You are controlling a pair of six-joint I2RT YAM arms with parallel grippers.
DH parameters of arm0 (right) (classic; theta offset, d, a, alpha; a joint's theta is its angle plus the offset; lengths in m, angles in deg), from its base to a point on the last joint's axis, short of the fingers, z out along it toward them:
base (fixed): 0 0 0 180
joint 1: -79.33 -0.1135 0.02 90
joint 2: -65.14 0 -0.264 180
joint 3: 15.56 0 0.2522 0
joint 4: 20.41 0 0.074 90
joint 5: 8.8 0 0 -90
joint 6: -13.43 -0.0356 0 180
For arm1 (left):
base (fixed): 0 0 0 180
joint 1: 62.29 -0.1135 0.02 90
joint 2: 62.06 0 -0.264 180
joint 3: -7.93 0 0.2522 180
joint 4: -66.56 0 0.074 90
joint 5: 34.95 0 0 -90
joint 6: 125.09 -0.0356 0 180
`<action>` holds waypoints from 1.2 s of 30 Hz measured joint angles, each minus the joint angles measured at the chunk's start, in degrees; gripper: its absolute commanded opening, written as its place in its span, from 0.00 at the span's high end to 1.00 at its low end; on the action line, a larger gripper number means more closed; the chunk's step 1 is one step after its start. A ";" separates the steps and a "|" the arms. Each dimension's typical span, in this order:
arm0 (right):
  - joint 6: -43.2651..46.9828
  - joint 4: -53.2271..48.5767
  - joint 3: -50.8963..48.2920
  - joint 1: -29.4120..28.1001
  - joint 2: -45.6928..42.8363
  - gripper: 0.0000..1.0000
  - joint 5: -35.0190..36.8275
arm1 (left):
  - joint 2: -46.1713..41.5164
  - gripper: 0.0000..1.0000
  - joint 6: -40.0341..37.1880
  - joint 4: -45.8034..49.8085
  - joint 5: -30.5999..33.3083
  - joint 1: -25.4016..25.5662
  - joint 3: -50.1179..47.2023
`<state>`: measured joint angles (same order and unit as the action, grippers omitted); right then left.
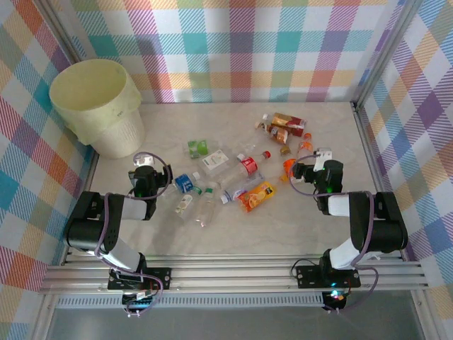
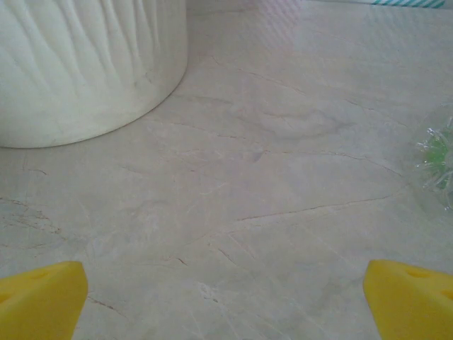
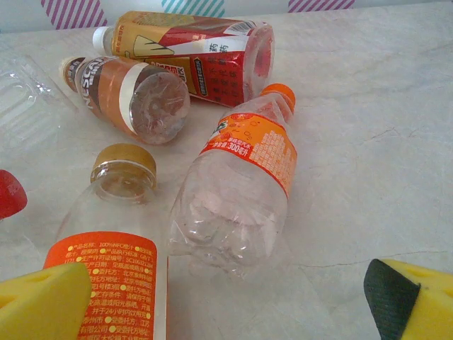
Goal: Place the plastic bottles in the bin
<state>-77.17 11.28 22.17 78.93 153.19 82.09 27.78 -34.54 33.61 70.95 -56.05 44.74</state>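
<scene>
Pale-yellow bin (image 1: 117, 133) stands upper left in your top view; plastic bottles (image 1: 233, 177) lie scattered mid-bench (image 1: 212, 120). Your left tool (image 2: 226, 304) is spread wide and empty beside the bin. Your right tool (image 3: 226, 304) is spread before two orange-labelled bottles (image 3: 248, 152).

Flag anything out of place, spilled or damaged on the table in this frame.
Nothing spilled. The plastic bottles lie scattered on their sides across the table, several crushed, like the orange-labelled bottle. The bin stands upright at the far left. The left pincer and right pincer are open.
</scene>
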 measured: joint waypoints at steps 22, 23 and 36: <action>0.00 0.00 0.00 0.00 0.00 0.00 0.00 | 0.00 0.00 0.00 0.00 0.00 0.00 0.02; 0.00 0.00 0.00 0.00 0.00 0.00 0.00 | 0.00 0.00 0.00 0.00 0.00 0.00 0.02; -1.22 -14.82 4.24 0.00 -11.65 0.00 0.07 | -9.44 0.00 -0.22 11.78 0.26 0.24 4.52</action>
<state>-78.39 -3.54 26.41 78.93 141.54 82.15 18.34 -34.75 45.39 71.21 -55.81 49.26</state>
